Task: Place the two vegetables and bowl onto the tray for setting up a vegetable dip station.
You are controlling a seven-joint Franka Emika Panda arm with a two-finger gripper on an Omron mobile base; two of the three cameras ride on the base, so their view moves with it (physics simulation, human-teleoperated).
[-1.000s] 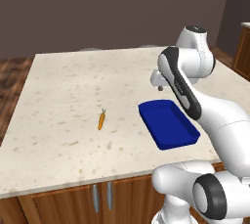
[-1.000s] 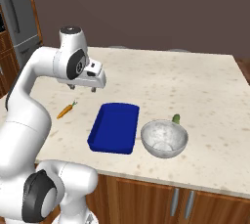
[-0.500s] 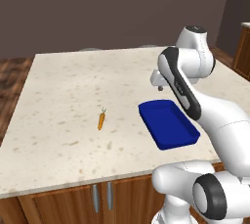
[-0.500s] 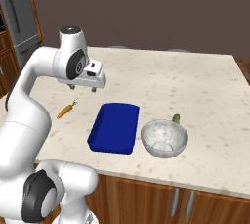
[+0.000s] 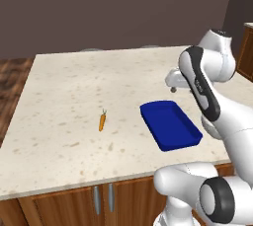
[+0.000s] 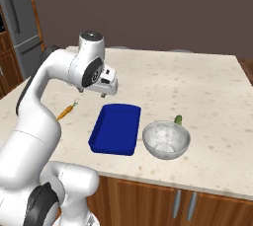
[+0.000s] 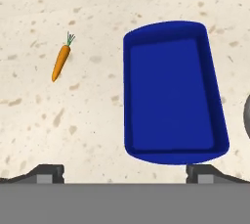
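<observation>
- The big counter [image 5: 74,87] has a pale, speckled stone top, and all the things sit on it.
- The white robot arm [image 6: 54,79] bends up over the counter and holds its hand in the air, above the far end of the tray.
- The tray [image 6: 116,128] is deep blue and flat with a low rim. Nothing lies in it. In the hand view the tray [image 7: 172,91] sits just ahead of the right finger tip.
- The bowl [image 6: 166,139] is round, grey-white and speckled. It stands just beside the tray, on the right side in the right base view. It sits upright.
- The gripper [image 7: 125,171] is wide open and holds nothing. Its two dark finger tips [image 7: 49,173] stand far apart at the bottom of the hand view. It touches none of the things.
- The carrot [image 5: 102,120] is small and orange with a tiny green top. It lies flat on the counter, well apart from the tray, on the side away from the bowl. In the hand view the carrot [image 7: 61,61] lies ahead of the left finger tip, off to the left.
- The green vegetable [image 6: 178,120] peeks out just behind the bowl, at its far rim. Most of it is hidden, so I cannot tell if it touches the bowl.
</observation>
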